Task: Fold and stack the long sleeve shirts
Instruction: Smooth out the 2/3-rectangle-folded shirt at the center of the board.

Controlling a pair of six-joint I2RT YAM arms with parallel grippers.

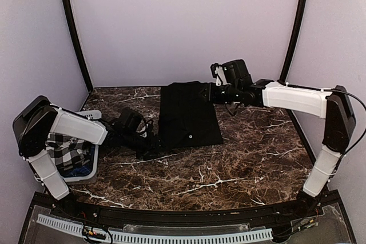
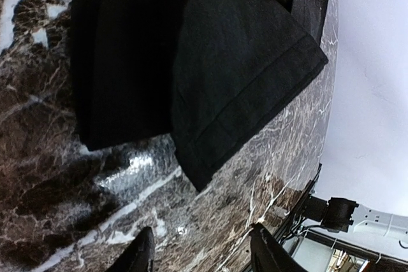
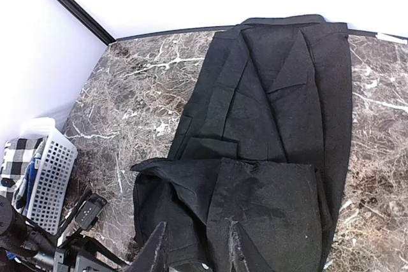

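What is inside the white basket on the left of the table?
A black-and-white checked cloth and something blue lie in the basket; what is beneath them is covered.

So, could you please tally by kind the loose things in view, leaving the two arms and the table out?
Black long-sleeved cloth shirt: 1
White slatted plastic basket: 1
Black-and-white checked cloth in the basket: 1
Blue cloth in the basket: 1
Total: 4
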